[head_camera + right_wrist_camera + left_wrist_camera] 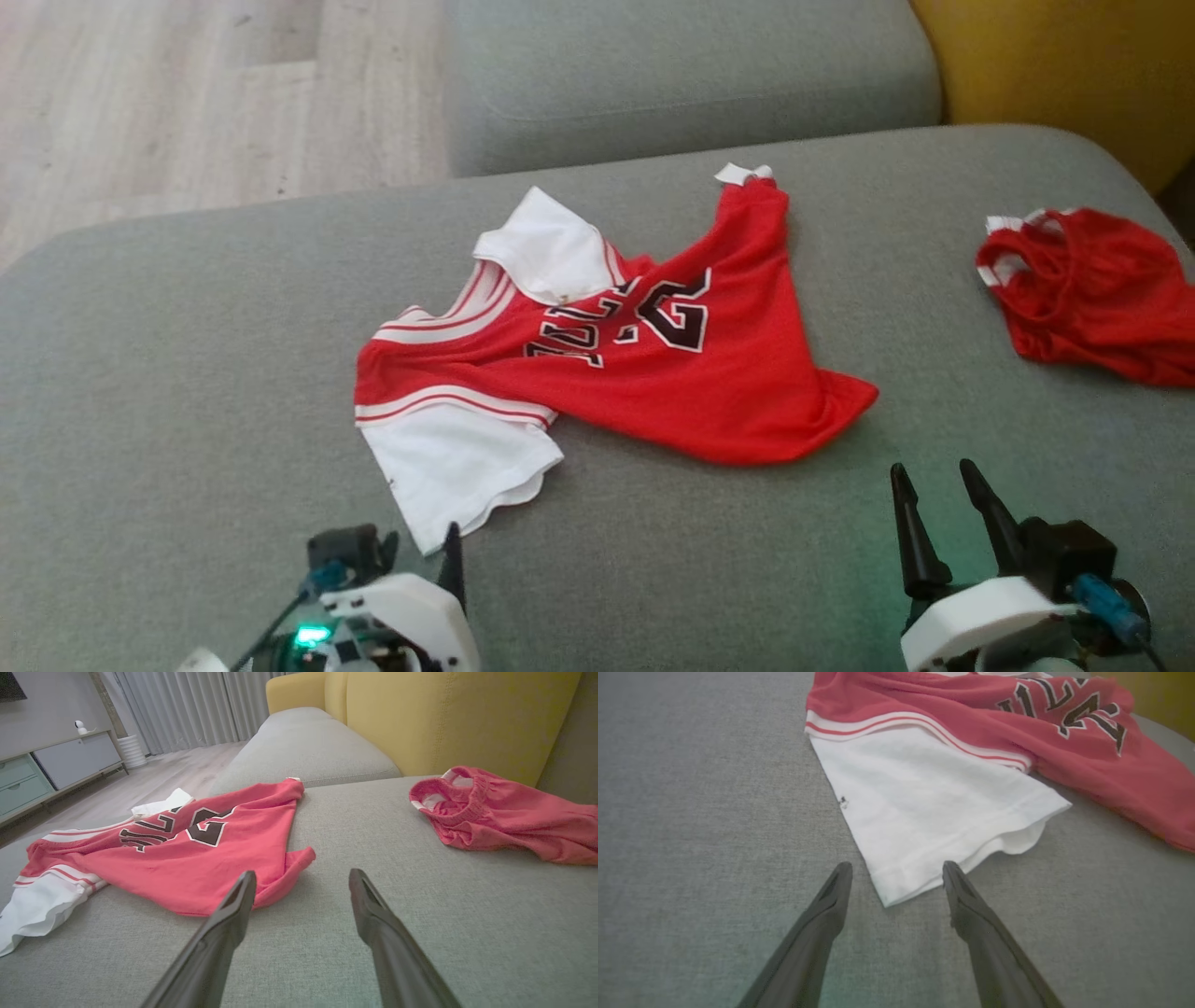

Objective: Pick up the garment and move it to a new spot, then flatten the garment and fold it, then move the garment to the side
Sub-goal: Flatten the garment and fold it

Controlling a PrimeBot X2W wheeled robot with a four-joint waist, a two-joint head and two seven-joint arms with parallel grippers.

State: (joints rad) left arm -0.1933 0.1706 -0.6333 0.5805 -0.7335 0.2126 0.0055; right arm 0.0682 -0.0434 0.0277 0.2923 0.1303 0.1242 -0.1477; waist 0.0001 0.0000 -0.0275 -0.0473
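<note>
while the garment (653,373) lies on the sofa (187,373), our left gripper (897,864) frames its white sleeve (934,812), right gripper (932,465) near its hem (845,399), both parted.

Head looks down; wrists low, close; all share jersey (653,373).

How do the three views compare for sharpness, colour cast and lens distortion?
Head view: soft, with a green glow on the sofa near the bottom edge. Left wrist view: hazy, the lettering on the jersey smeared. Right wrist view: sharpest, but the wide lens tilts the curtains and the jersey looks pinker.
</note>
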